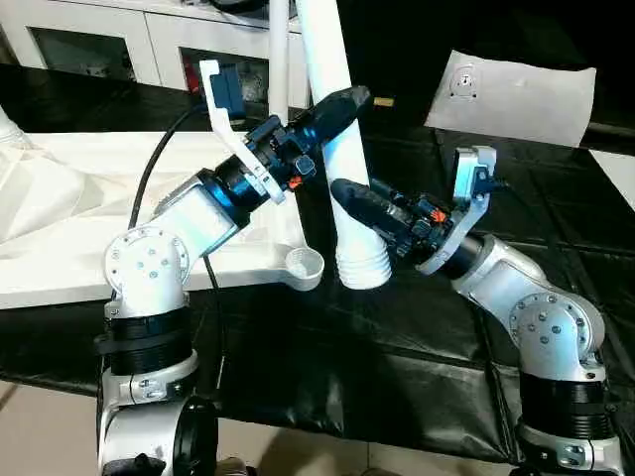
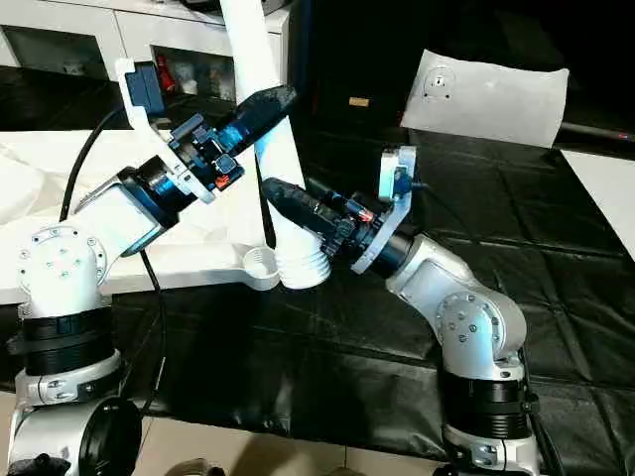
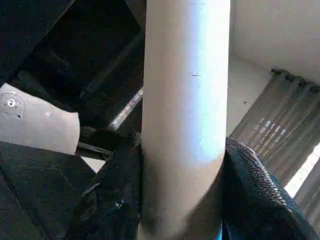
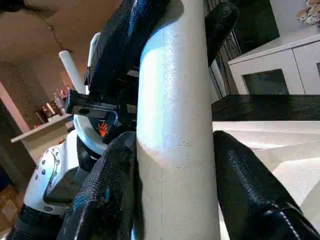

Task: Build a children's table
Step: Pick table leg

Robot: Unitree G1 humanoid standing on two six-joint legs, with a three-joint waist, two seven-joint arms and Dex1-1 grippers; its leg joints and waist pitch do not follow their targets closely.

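Black glossy sheet-covered work surface [image 1: 327, 357] fills centre; white glass-door cabinet [image 1: 109, 45] upper left; pale floor strip [image 1: 298, 451] along bottom; grey pleated curtains [image 3: 280, 125].

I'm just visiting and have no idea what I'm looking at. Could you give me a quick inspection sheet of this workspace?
Surface: black table, covered in dark sheeting.
Job's things: white tabletop lies underside up, one round corner socket near the front edge; one white leg held nearly upright, its ribbed end just beside that socket, not in it.
Clutter: white flat sheet at the far right.
Grippers: left gripper and right gripper both clamp the leg, left above right.
Cables: black cable along the left arm.
Surroundings: white cabinet behind.
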